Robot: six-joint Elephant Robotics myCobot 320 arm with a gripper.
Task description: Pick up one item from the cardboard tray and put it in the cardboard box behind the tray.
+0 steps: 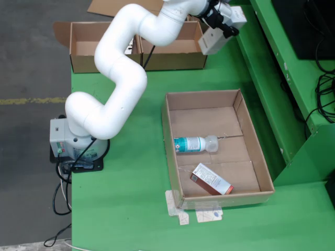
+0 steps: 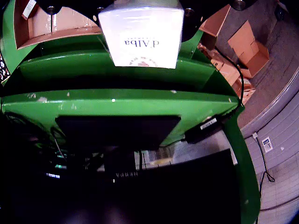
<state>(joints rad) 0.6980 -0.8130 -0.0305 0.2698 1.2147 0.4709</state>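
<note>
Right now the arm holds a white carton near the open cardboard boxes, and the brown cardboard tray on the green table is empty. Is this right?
Not quite. The tray is not empty: the fixed overhead view shows a clear plastic bottle and a small red-and-white carton in it. The rest stands.

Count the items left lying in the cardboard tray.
2: a clear bottle with a teal label lying mid-tray, and a small white-and-red carton nearer the tray's front edge. Nothing looks hidden.

Fingers hidden behind the white carton [image 2: 141,33], its top edge cropped.
</note>
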